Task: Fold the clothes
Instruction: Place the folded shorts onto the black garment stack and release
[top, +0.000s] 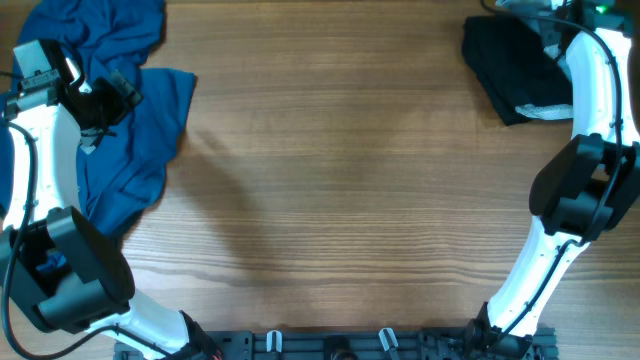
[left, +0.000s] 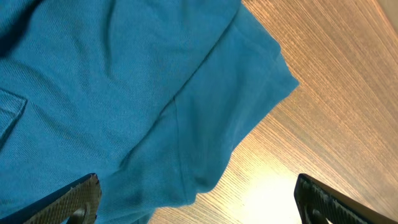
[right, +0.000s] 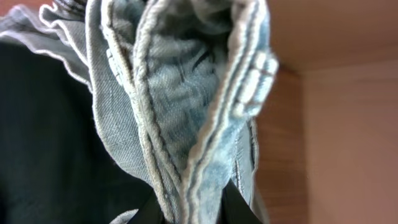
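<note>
The clothes, pale-blue denim pants (right: 186, 93), fill the right wrist view as a bunch of stitched seams and folds. My right gripper (right: 193, 208) is shut on that bunch, one dark finger on each side of it. The denim hangs over a black garment (right: 50, 124) at the table's far right corner. Overhead, the right arm (top: 595, 90) covers most of the pants there. My left gripper (left: 198, 202) is open at the far left, its fingers (left: 78, 199) wide apart over the edge of a blue garment (left: 124, 93), holding nothing.
The blue garment (top: 130, 150) lies crumpled at the far left of the wooden table (top: 350, 180). The black garment (top: 510, 60) sits at the far right. Both arms' bases stand along the near edge.
</note>
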